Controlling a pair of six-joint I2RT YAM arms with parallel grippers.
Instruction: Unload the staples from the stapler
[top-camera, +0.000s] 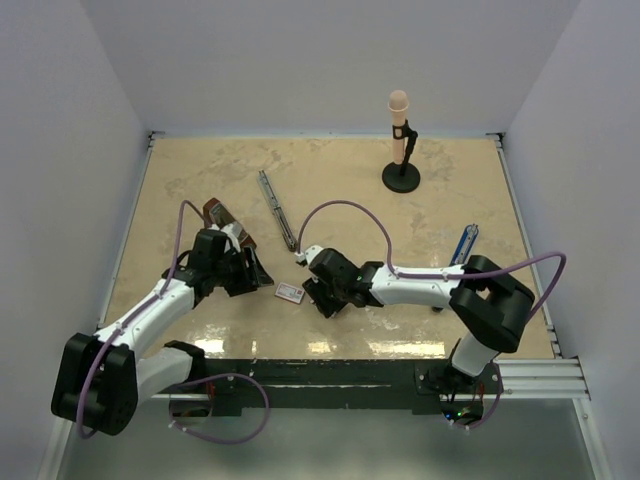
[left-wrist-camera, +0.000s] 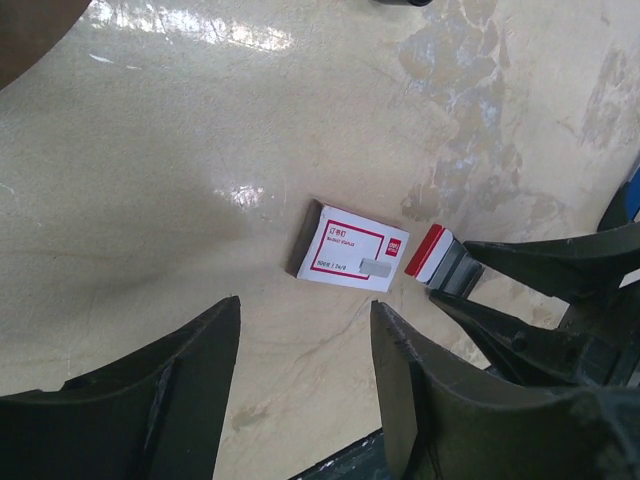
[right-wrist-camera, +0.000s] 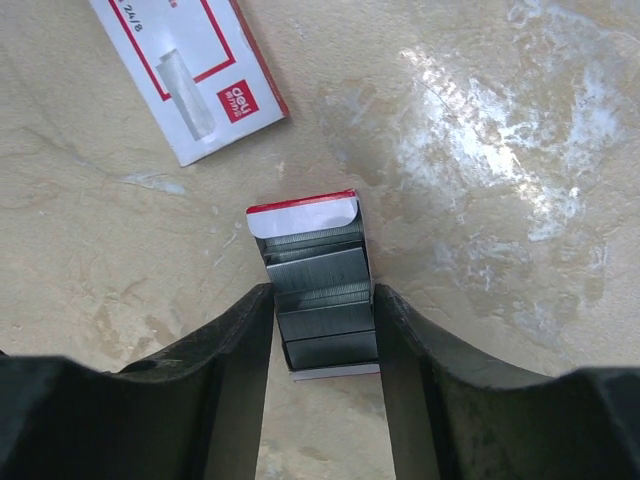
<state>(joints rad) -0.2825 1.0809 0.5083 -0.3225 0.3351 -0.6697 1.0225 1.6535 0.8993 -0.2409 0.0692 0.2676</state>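
We find the right hand (right-wrist-camera: 323, 300) closing across the tray (right-wrist-camera: 300, 215), apparently to steady the staples (right-wrist-camera: 315, 270) inside it. The left hand (left-wrist-camera: 305, 308) hangs with fingers apart, holding nothing. The stapler (top-camera: 278, 208) lies well apart, farther up the bench (top-camera: 200, 180).

Staples (left-wrist-camera: 448, 263) half behind right pincer (left-wrist-camera: 451, 273)

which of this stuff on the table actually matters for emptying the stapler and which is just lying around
For the job:
- stapler
- staples, in their tray
- right hand, closing on that tray

Lying about:
- red-and-white box
- blue object
- microphone on a stand
- brown object
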